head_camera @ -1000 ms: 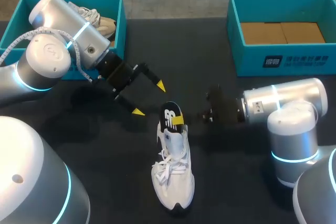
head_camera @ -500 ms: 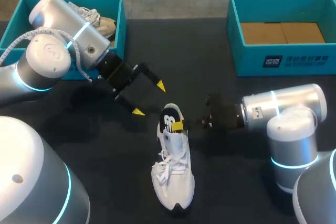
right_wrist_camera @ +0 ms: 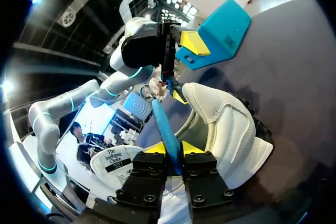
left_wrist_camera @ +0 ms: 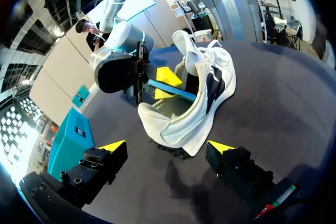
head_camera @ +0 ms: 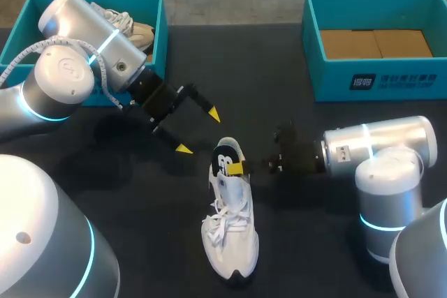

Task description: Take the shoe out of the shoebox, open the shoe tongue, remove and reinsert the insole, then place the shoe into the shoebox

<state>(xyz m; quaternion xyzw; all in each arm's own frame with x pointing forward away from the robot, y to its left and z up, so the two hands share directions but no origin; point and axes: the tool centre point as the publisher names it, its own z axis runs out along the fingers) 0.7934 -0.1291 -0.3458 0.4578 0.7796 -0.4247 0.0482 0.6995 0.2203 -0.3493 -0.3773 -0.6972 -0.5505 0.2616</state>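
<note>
While the right jaws stay pinched on the insole (head_camera: 227, 158), gripping it from two sides just above the heel opening of the white sneaker (head_camera: 230, 232), the insole has sunk a little toward the shoe compared with a second ago. The right arm (head_camera: 377, 146) has also shifted slightly toward the near edge of the worktop (head_camera: 314, 242). The insole stands on edge with its black printed face turned toward the toe. Its blue underside shows in both wrist views, and its lower part is inside the shoe. The sneaker rests on its sole near the middle of the worktop, toe toward the near edge, laces loose, outside both boxes. The left arm (head_camera: 84, 54) has not moved. The left jaws are spread wide and hover just beside the heel, touching nothing. A second shoe (head_camera: 129, 27) lies in the left shoebox (head_camera: 162, 29) at the far left. The right shoebox (head_camera: 377, 82) at the far right has a cardboard floor.
</note>
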